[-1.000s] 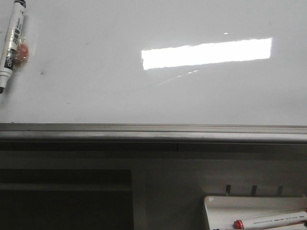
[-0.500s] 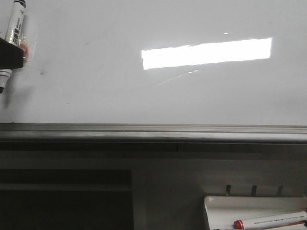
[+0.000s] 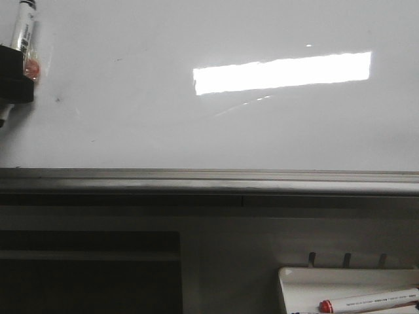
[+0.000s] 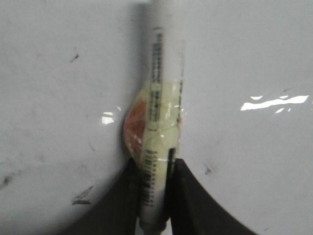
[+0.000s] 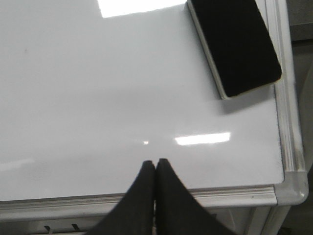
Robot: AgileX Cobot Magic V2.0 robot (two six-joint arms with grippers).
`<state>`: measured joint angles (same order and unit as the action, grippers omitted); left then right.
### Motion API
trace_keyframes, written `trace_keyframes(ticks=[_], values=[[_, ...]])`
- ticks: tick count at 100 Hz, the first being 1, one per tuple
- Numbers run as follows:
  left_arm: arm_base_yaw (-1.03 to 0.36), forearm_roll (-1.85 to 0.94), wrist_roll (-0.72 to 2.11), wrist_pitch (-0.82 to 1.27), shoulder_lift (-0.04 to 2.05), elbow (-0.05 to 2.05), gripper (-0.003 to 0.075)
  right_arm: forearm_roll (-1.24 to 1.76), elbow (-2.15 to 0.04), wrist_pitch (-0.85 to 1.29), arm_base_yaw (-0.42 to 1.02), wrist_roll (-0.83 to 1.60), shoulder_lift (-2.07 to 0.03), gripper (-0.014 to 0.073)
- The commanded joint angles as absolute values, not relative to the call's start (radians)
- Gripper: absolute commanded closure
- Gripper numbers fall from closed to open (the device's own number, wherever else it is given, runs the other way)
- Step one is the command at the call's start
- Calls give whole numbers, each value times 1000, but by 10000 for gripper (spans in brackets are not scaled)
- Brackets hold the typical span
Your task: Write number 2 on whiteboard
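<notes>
The whiteboard [image 3: 196, 131] is glossy white with a grey frame edge and reflects a bright rectangle of light. No number 2 shows on it, only a few faint smudges. A white marker with a black cap [image 3: 25, 29] lies at the board's far left, with an orange lump taped to its barrel [image 4: 132, 127]. My left gripper [image 3: 16, 75] is closed round the marker's barrel [image 4: 164, 88], one black finger pressed against each side. My right gripper [image 5: 155, 164] is shut and empty over the board's near edge [image 5: 146, 198].
A black-faced eraser [image 5: 234, 44] lies on the board by its right frame, close to the corner [image 5: 292, 186]. Below the board's front edge hangs a small white tray [image 3: 294, 281] holding a red-capped marker [image 3: 370, 301].
My left gripper has come in from the left and closed over the marker's barrel. The marker is still in the same spot on the board. Nothing else has moved.
</notes>
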<state>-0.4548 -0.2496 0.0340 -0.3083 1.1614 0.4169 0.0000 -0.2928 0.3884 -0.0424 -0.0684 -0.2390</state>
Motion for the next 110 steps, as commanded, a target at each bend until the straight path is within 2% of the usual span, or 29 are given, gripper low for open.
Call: trace_keyframes(ticks=[1, 18, 28, 52, 76, 85, 90, 102, 110], values=[[-464, -253, 20, -370, 1152, 449, 740, 0, -324, 317, -40, -66, -259, 645], [-464, -202, 20, -322, 1134, 449, 741, 57, -351, 355, -26, -51, -259, 645], [-464, -106, 20, -282, 1087, 449, 741, 158, -397, 420, 21, 43, -267, 645], [-504, 142, 20, -260, 940, 449, 740, 497, -518, 562, 214, 404, -426, 645], [-659, 277, 20, -183, 874, 449, 740, 550, -617, 553, 436, 509, -624, 636], [-736, 345, 20, -171, 872, 449, 740, 550, -658, 553, 509, 509, -708, 572], [-778, 379, 20, -162, 877, 449, 740, 550, -681, 553, 549, 528, -752, 508], [-841, 453, 22, -130, 883, 449, 740, 550, -734, 553, 640, 618, -842, 277], [-857, 504, 22, -107, 883, 449, 740, 550, -768, 545, 695, 667, -889, 188]])
